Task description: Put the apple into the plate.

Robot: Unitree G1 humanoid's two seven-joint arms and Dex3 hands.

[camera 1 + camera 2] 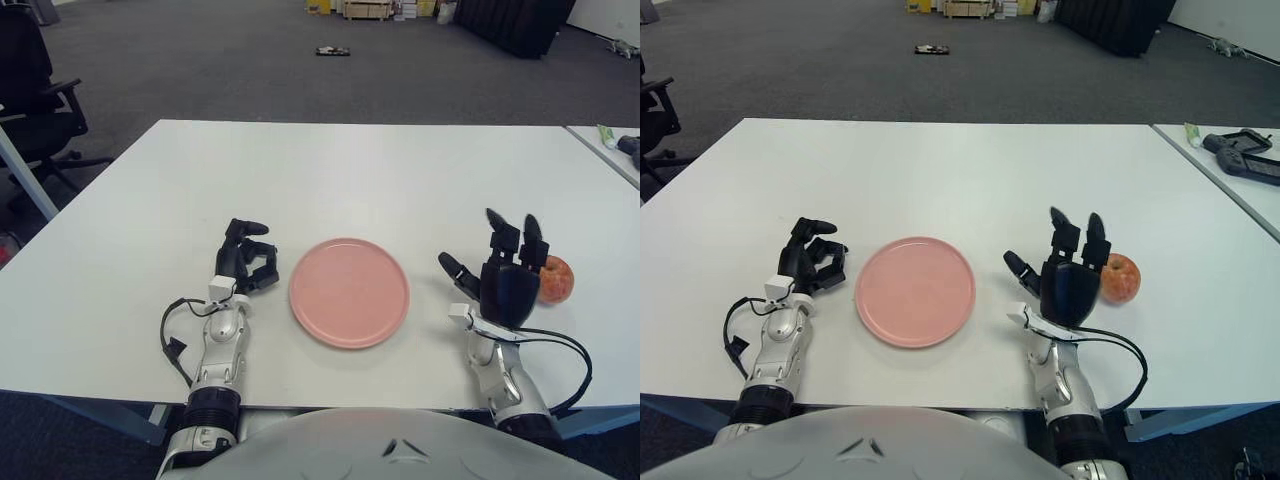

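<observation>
So the thing that matters here is where the round red-and-yellow apple [555,279] sits relative to the right hand [506,272]: it's just off that hand's outer side, to the right and a touch further away from the robot, partly hidden behind the raised fingers [497,231]. The right hand is lifted up off the white worktop [340,175] with its dark fingers spread wide and pointing up, holding nothing, palm side looking like it's turned roughly toward the apple, though I can't tell if anything is touching yet; in the right eye view there's no gap showing between them. The apple is basically round so there's no long axis to worry about, any side approach should do. The flat round pink plate [349,292] is on the other side of that hand, toward the middle of the worktop, so the hand sits between apple and plate. My read: the next bit is a short sideways reach to the right to wrap the apple, then carry it left over to the plate. The left hand [245,262] shows just left of the plate with its fingers curled in, empty, and it's way further from the apple, with the plate in between, so the right hand is clearly the one for this job.
</observation>
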